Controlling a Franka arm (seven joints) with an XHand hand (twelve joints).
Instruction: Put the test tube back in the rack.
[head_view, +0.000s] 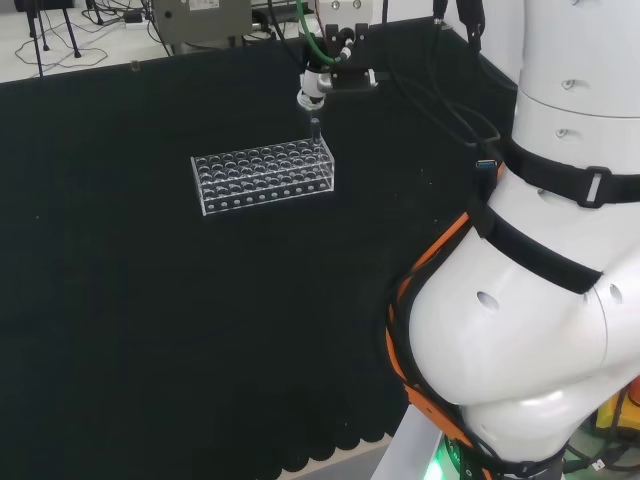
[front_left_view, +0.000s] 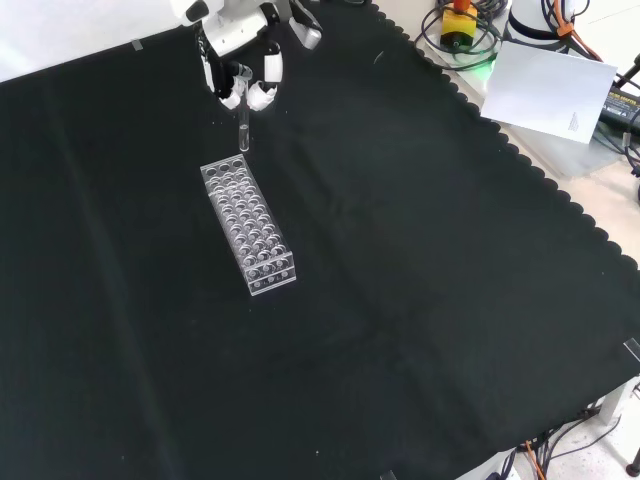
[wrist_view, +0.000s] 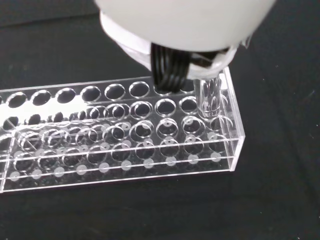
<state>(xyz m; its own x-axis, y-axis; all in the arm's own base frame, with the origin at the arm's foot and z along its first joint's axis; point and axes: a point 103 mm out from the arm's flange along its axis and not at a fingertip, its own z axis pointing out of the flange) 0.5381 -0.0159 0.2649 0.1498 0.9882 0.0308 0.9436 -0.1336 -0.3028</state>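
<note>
Up close, test tube (wrist_view: 210, 97) tip inside rack (wrist_view: 125, 135) end hole.

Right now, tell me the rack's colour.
Clear, colourless test tube rack; the wrist view shows it best.

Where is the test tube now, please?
The test tube hangs upright from the robot hand, near the front view's top left, above the far end of the clear rack. In the wrist view its lower end is at a corner hole.

tube: slim clear glass test tube (front_left_view: 243, 135); upright, lower end at rack's end corner hole
rack: clear plastic many-holed rack (front_left_view: 250, 229); flat on black desk
</note>
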